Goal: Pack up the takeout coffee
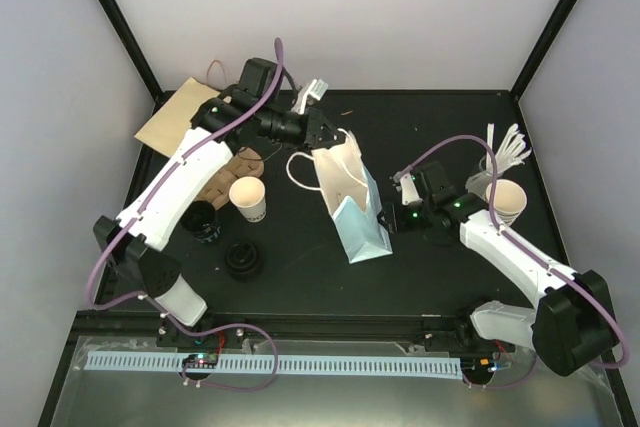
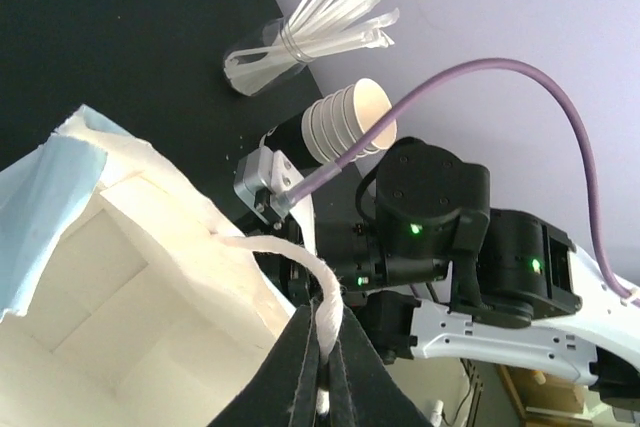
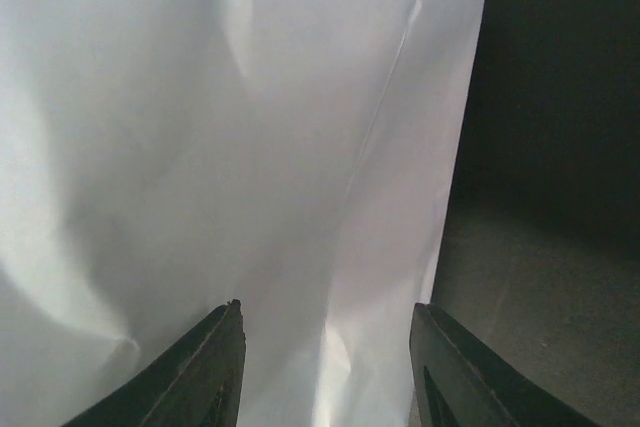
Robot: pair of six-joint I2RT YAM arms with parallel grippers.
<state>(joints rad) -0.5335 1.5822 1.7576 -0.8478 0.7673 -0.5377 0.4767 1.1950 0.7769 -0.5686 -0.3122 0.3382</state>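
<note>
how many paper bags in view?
2: white bag mid-table, handle pinched by the left gripper; brown bag flat at the far left corner. The left arm may hide more.

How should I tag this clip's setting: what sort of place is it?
Probably a robot test booth staged as a takeaway coffee counter: a black table inside plain walls, with a paper bag, stacked cups and a jar of straws.

1 wht bag (image 1: pixel 345 182), 1 brn bag (image 1: pixel 170 117), 1 cup stack (image 1: pixel 507 199), 1 straw bunch (image 1: pixel 510 142).
</note>
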